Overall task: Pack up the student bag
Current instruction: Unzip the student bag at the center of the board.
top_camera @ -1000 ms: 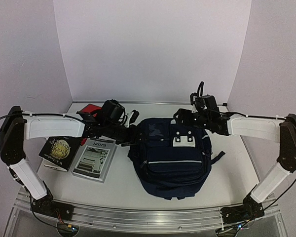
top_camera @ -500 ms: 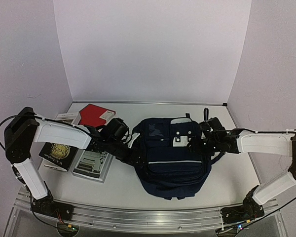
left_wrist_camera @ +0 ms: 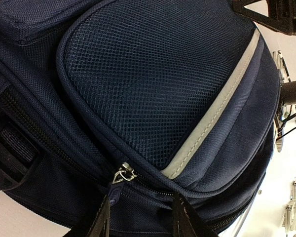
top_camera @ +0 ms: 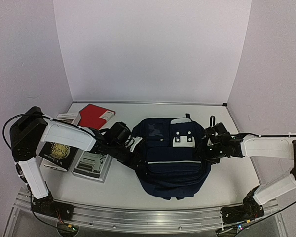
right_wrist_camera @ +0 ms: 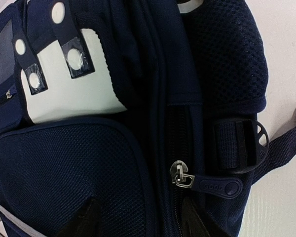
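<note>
The student bag (top_camera: 170,163) is seen lying flat in the middle of the counter (top_camera: 227,190), slightly towards its near edge, with its zips apparently drawn shut. It is flanked by the left arm (top_camera: 69,134) and the right arm (top_camera: 266,145). The left arm's jaws are held partly apart over the bag's side, a metal zip pull (left_wrist_camera: 123,174) lying just beside one finger but not pinched. The right arm's jaws are likewise parted, with a second zip pull (right_wrist_camera: 181,175) just ahead of them, beside a black buckle (right_wrist_camera: 239,143). The step in hand is judged to be opening the bag. It would be done well if a tab (not the fabric around it) were centred between the jaws before closing, and then drawn along the zip track while the bag is steadied from the other side. By the left edge are laid a red book (top_camera: 94,115), a dark book (top_camera: 59,150) and a pale booklet (top_camera: 92,163). The counter is white and smooth, enclosed by pale walls (top_camera: 148,49), with an aluminium rail (top_camera: 148,215) along the near edge.
</note>
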Tool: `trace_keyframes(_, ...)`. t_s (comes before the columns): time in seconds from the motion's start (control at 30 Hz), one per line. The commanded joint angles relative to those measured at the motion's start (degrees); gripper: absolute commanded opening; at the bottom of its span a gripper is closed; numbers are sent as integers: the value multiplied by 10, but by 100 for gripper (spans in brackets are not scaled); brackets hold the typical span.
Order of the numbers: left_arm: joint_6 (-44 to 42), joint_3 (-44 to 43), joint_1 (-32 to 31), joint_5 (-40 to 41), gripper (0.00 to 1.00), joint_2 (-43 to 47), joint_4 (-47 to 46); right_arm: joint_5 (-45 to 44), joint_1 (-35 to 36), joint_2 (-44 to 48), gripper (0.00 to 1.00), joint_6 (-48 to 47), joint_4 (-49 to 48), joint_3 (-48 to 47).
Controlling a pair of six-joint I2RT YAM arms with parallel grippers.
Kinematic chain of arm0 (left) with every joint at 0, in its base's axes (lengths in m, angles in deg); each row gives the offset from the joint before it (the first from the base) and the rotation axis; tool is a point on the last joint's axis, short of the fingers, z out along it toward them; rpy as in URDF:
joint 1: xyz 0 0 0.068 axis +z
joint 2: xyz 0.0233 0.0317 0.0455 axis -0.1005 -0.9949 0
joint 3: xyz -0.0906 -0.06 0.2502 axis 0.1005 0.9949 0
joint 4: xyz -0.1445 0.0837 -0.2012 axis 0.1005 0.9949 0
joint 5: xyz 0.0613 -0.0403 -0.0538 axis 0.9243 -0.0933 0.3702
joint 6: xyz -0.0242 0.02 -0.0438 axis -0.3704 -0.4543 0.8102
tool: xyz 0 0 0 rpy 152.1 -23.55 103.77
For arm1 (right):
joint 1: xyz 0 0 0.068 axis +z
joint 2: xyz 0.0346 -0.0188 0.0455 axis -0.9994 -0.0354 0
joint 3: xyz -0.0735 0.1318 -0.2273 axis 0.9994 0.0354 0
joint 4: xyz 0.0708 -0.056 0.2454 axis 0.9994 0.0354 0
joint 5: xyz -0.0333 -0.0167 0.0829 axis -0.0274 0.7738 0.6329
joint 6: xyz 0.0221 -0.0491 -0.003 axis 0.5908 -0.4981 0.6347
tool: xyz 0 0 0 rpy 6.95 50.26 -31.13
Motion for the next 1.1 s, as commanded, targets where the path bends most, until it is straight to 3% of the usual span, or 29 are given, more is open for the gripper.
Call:
trace_keyframes(0.0,-21,-24,0,-9,42,-11,-21,31,2,9,42,17,-17,3)
trace_keyframes(0.27,-50,-26,0,26,37,-18,-1,23,2,-21,20,25,-24,0)
trace_keyframes(0.5,-68,-17,1,45,25,-19,4,4,2,-23,0,39,-24,-3)
trace_keyframes(0.73,-74,-14,1,24,0,-15,-2,-37,2,-10,0,69,-25,-8)
trace_keyframes(1.07,-90,-10,-1,-23,0,1,30,-108,2,6,0,112,-32,-16)
